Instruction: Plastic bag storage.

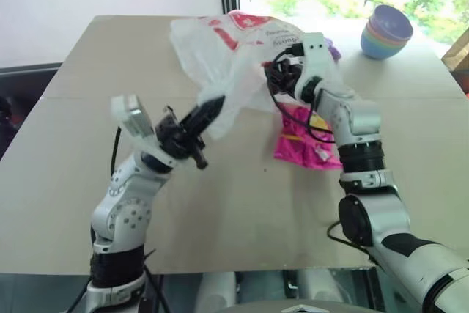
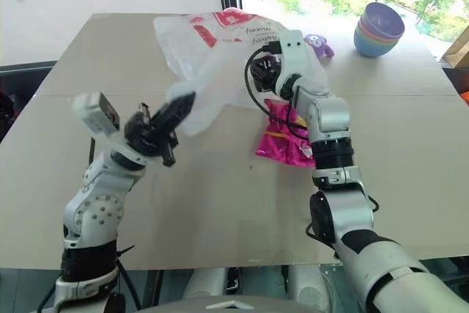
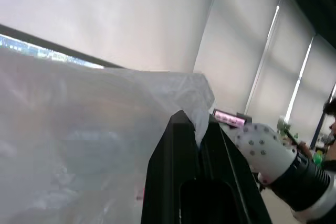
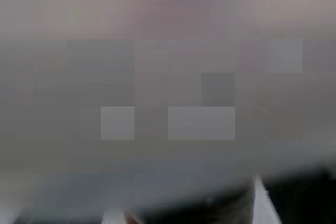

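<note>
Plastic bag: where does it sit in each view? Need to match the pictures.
Left eye: plastic bag upper centre, on the table.
Right eye: upper centre-left.
Left wrist: covers the left side, an edge pinched in the left gripper.
Right wrist: cannot tell.
Shared landmark: left gripper's black fingers.

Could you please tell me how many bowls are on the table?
4 at least, nested in one stack of bowls at the table's far right corner; more may be hidden inside.

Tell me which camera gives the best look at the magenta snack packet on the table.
The left eye view: the magenta snack packet lies flat on the table beside the right arm, mostly uncovered. The right eye view shows it too, a little more hidden behind that arm. In the wrist views I can't make it out.
</note>
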Robot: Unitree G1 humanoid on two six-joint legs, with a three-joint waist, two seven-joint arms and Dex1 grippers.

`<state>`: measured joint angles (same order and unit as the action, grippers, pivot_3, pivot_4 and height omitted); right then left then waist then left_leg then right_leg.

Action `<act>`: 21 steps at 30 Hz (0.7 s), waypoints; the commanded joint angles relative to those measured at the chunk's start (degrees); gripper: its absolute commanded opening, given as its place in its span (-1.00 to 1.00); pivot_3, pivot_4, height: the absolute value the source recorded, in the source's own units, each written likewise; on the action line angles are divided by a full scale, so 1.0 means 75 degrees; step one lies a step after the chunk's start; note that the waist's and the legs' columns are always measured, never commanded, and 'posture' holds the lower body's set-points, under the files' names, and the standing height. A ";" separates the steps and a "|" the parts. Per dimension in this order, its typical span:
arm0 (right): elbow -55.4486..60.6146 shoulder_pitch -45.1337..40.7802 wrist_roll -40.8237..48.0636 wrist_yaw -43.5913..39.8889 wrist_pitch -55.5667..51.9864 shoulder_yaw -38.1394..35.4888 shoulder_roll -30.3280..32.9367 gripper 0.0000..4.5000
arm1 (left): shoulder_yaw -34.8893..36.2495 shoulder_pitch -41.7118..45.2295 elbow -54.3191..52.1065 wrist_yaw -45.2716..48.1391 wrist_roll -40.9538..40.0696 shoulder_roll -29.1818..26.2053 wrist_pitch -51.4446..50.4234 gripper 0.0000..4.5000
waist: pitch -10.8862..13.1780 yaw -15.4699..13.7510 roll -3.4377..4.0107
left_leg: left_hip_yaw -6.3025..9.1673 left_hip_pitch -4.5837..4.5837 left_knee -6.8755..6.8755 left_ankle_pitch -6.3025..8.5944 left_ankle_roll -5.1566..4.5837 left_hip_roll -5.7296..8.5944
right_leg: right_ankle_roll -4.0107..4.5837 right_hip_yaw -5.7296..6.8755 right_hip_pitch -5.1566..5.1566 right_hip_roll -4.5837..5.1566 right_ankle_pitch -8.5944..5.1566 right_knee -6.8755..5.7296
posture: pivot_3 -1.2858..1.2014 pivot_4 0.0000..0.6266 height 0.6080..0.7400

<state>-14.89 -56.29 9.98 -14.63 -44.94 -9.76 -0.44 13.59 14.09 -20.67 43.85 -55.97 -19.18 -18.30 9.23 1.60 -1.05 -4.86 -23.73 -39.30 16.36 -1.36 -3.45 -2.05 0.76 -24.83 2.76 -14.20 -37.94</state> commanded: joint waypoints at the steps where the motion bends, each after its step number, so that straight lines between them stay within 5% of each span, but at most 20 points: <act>1: 0.0681 -0.0172 0.0442 0.0783 -0.0536 -0.0470 -0.0214 0.94 | 0.0213 0.0236 -0.0100 -0.0390 -0.0541 0.0196 -0.0105 -1.00 | -0.0002 0.0007 -0.0001 | 0.0004 0.0001 0.0000 0.0000 0.0000 0.0004 | 0.0000 0.0000 0.0001 0.0001 0.0000 0.0000 | 0.03 -0.52 1.00; 5: 0.0262 -0.0479 0.0640 0.1638 -0.0599 -0.0959 -0.0448 0.94 | 0.0266 0.0416 0.0097 -0.0877 -0.0738 0.0527 -0.0138 -1.00 | -0.0003 0.0009 -0.0002 | 0.0005 0.0001 -0.0005 -0.0001 -0.0001 0.0009 | -0.0001 -0.0001 0.0003 0.0002 0.0000 -0.0005 | 0.03 -0.52 1.00; 9: 0.1056 -0.0091 0.0888 0.0046 -0.0465 0.0144 0.0227 0.94 | 0.0315 0.0599 0.0389 -0.1372 -0.0386 0.0701 0.0040 -1.00 | -0.0002 0.0017 -0.0002 | -0.0008 0.0000 -0.0006 -0.0001 -0.0002 0.0011 | -0.0001 0.0001 0.0003 0.0001 0.0000 -0.0003 | 0.03 -0.52 1.00; 13: 0.2687 0.0863 0.1832 -0.2318 -0.0730 0.0846 0.1789 0.94 | 0.0385 0.0564 0.0545 -0.1623 -0.0156 0.0771 0.0143 -1.00 | -0.0002 -0.0033 -0.0001 | 0.0015 -0.0006 -0.0001 0.0000 -0.0004 0.0016 | -0.0002 0.0001 0.0005 0.0001 0.0000 0.0004 | 0.03 -0.52 1.00; 15: 0.3660 0.1566 0.1845 -0.3403 -0.0463 0.1153 0.3203 0.94 | 0.0441 0.0514 0.0532 -0.1731 -0.0119 0.0813 0.0186 -1.00 | -0.0003 -0.0141 -0.0002 | 0.0035 -0.0013 -0.0001 0.0001 -0.0006 0.0019 | -0.0004 0.0005 0.0010 0.0002 0.0000 0.0008 | 0.03 -0.52 1.00; 21: 0.5682 0.2896 0.1057 -0.3724 -0.0609 0.2433 0.5447 0.94 | 0.0524 0.0302 0.0396 -0.1835 -0.0099 0.0894 0.0188 -1.00 | -0.0005 -0.0078 0.0000 | 0.0038 0.0005 -0.0007 0.0008 -0.0017 0.0027 | -0.0019 -0.0025 0.0020 -0.0003 -0.0011 0.0008 | 0.03 -0.52 1.00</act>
<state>20.37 -36.23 19.27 -42.88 -47.48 4.96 38.70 17.16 16.84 -15.51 30.20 -56.83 -12.60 -17.77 9.19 1.02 -1.05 -4.57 -23.66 -39.35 16.41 -1.48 -3.29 -2.19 0.56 -24.67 2.69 -14.29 -37.91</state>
